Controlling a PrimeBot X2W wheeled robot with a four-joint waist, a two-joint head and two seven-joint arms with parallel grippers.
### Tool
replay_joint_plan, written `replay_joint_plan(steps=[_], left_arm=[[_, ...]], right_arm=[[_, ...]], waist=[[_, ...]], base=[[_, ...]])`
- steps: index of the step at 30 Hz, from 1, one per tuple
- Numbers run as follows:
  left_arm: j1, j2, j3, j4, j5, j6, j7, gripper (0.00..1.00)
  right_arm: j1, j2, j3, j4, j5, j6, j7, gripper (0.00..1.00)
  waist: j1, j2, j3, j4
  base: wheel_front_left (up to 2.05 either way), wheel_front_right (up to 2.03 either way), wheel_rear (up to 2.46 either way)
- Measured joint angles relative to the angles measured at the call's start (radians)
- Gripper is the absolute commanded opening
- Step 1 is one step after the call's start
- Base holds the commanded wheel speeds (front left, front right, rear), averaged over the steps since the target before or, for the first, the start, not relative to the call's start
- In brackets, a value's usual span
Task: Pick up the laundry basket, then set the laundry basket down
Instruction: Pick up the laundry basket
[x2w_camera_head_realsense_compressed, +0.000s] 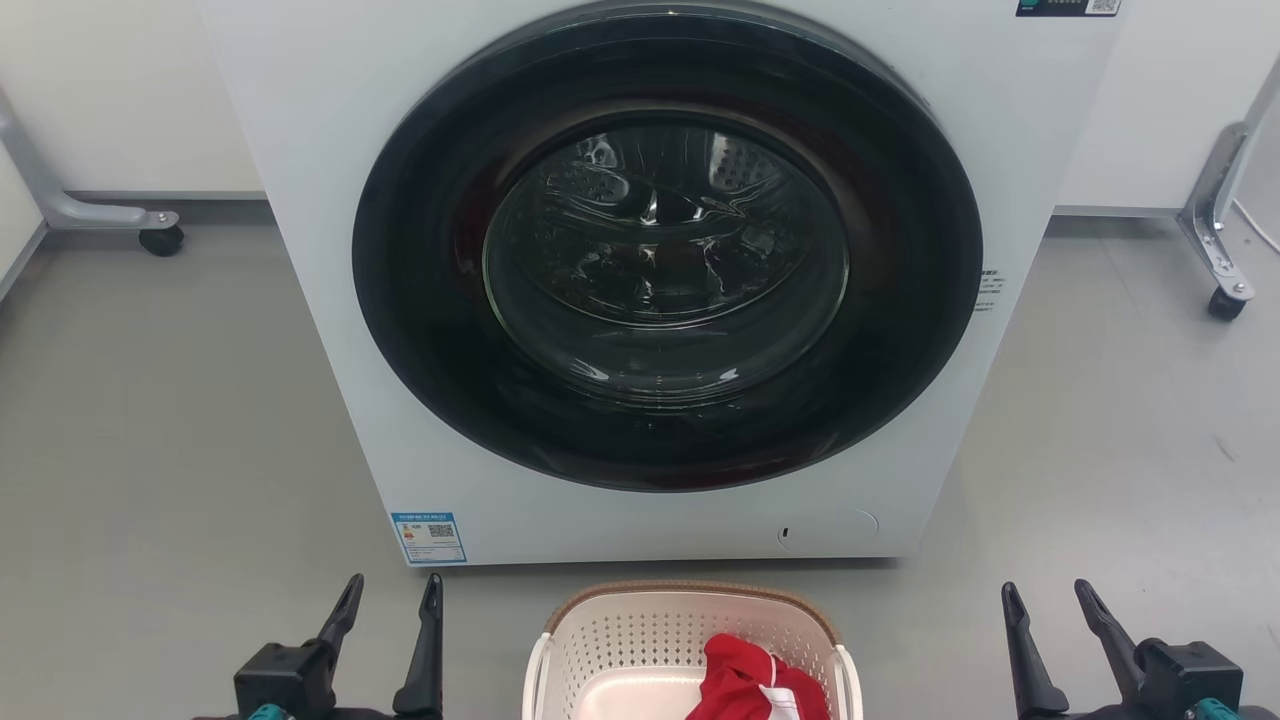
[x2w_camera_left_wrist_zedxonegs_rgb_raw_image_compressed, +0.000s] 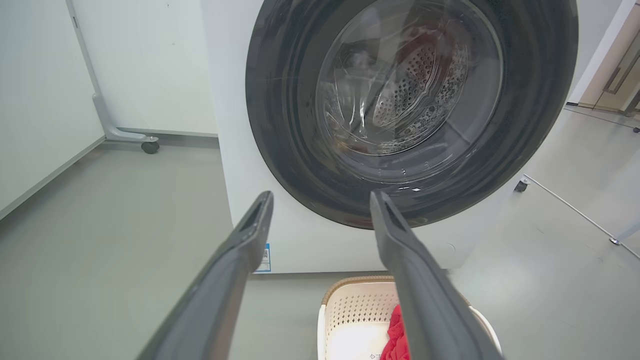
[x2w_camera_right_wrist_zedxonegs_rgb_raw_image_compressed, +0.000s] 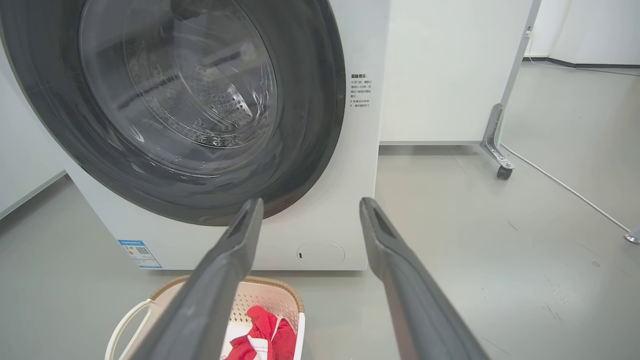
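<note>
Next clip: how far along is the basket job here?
Done: nothing that shows; the basket sits on the floor before the washer, red cloth inside. In hand: nothing; left claw and right claw hang open either side, apart from it. Left: grasp, lift, set down.

We look down on a smooth grey floor (x2w_camera_head_realsense_compressed: 150, 420) and what stands on it.
A white front-loading washing machine with a dark round door (x2w_camera_head_realsense_compressed: 665, 250) stands at the far middle. A cream-white perforated plastic laundry basket with a brown woven-look rim (x2w_camera_head_realsense_compressed: 640, 640) sits just nearer, apart from it. We see one black caster (x2w_camera_head_realsense_compressed: 160, 240) far left and another black caster (x2w_camera_head_realsense_compressed: 1225, 303) far right.
</note>
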Motion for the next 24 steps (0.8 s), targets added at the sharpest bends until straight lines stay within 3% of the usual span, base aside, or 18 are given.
replay_joint_plan(steps=[14,24], left_arm=[[0.008,-0.013,0.02,-0.023,0.016,0.0,0.018,1.0],[0.013,-0.015,0.026,-0.055,0.02,0.0,0.034,1.0]], right_arm=[[0.0,0.0,0.003,-0.004,0.0,-0.004,0.006,1.0],[-0.004,0.0,0.002,-0.032,0.0,-0.004,0.014,1.0]], waist=[[0.0,0.0,0.014,0.0],[0.0,0.0,0.082,-0.002]], base=[[0.0,0.0,0.0],[0.0,0.0,0.0]])
